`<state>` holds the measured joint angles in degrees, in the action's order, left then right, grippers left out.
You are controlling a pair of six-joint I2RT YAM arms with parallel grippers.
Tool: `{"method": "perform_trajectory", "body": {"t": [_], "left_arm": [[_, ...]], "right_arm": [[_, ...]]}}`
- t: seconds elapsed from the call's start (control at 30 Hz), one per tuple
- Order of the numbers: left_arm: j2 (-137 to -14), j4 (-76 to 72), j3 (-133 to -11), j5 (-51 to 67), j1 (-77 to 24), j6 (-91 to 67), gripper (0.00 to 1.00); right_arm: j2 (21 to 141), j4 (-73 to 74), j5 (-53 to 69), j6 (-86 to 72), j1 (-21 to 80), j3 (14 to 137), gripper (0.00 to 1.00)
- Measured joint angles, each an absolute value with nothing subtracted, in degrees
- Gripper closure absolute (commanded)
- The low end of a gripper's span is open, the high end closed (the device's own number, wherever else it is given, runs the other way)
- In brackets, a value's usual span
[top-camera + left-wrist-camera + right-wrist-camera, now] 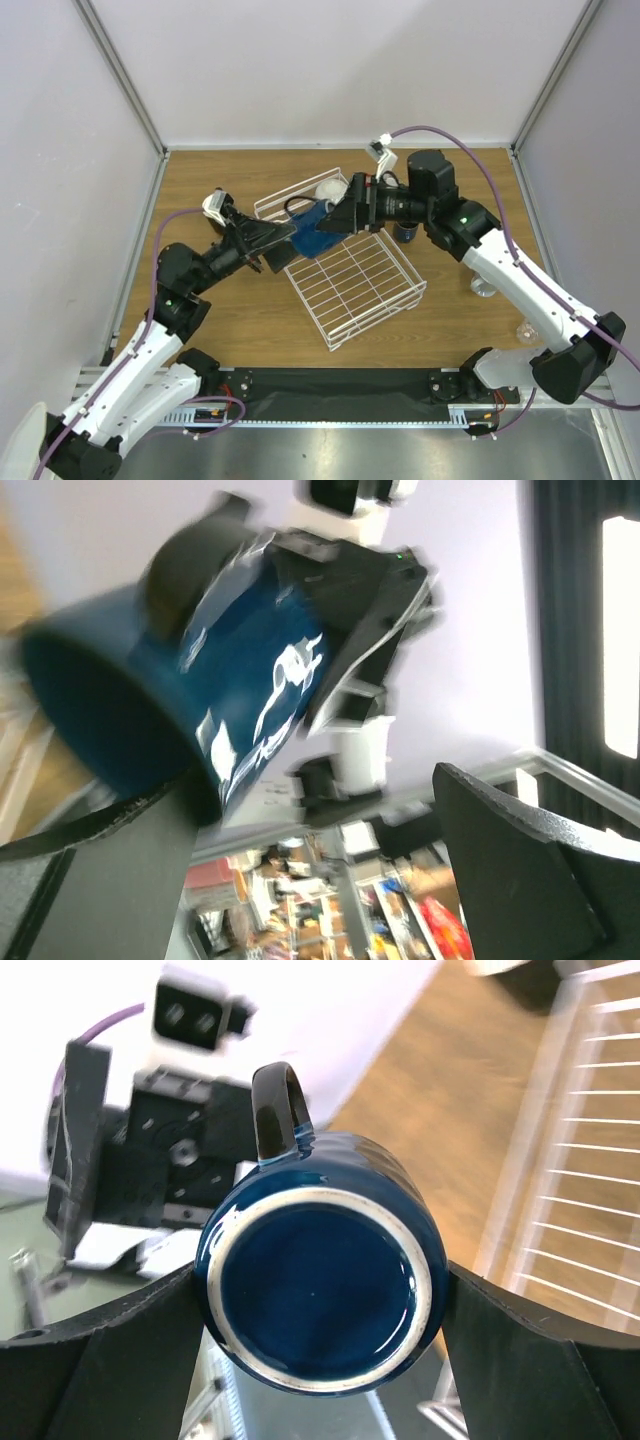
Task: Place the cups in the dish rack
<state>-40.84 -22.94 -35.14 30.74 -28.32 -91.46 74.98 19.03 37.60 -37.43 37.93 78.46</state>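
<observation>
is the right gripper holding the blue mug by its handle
No, the right gripper clamps the blue mug by its sides; the handle sticks out free.

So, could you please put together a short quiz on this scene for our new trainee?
1. True or false: the navy mug stands on the table.
2. Which part of the mug faces the right wrist camera? A its base; B its mouth; C nothing but its handle.
3. Fill in: the ___ gripper is open near the mug, not holding it.

Key:
1. False. The right gripper holds it in the air by the dish rack.
2. A.
3. Left: the left gripper has its jaws spread wide.
</observation>
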Motion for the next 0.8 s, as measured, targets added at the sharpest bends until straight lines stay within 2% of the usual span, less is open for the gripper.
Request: {"method": "perform_trajectory", "body": {"t": [0.2, 0.43, 0.57, 0.8], "left_arm": [[-39.77, 3.53, -40.69, 31.22, -25.21, -81.03, 0.0], [-48.58, 34.76, -63.79, 18.87, -24.45, -62.52, 0.0], [-53.28, 43.38, -70.35, 13.23, -24.34, -54.89, 0.0], [-56.4, 49.56, -70.61, 9.69, -24.29, -50.06, 0.0]], "right_arm": [[75.57, 29.26, 27.38, -31.16, 32.91, 79.37, 1.0], [81.76, 38.17, 10.02, -25.17, 32.93, 80.31, 1.0], [85.52, 38.33, 2.2, -25.43, 33.63, 77.78, 1.0], [92.4, 38.76, -8.73, -27.2, 36.82, 78.0, 1.0]]}}
